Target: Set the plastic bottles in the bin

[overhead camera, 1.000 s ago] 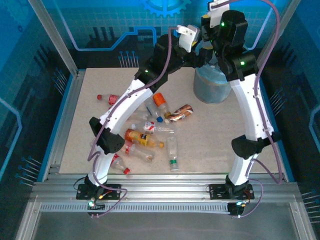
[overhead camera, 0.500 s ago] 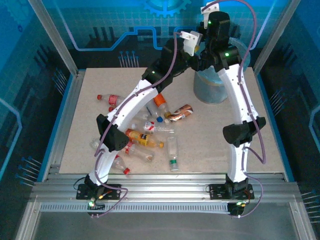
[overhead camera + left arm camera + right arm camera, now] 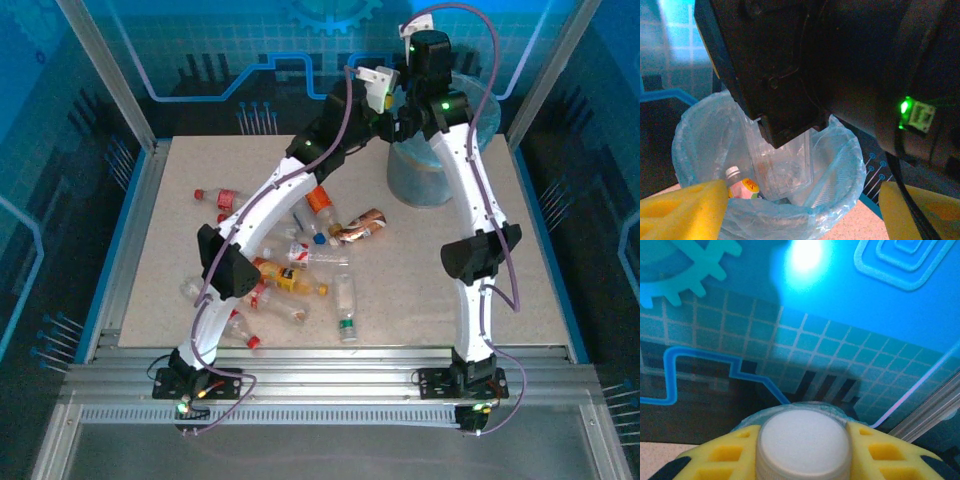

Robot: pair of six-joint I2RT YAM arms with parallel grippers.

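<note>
Left arm (image 3: 265, 200) and right arm (image 3: 470, 185) both lean over the bin (image 3: 425, 180) at the back, bottles (image 3: 285, 277) littering the worktop (image 3: 420, 290) left of it.

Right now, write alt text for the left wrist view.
A clear plastic bottle hangs from a black robot arm over the round bin lined with a pale blue bag. A white-capped bottle lies inside; yellow fingers flank the bottom.

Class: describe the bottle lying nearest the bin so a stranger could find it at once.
Find the round grey bin lined with a pale blue bag at the back right of the beige table. Just left of its base lies a small plastic bottle with a coppery-brown wrap. It sits at the edge of the pile, and no neighbour shares its brown colour.
</note>
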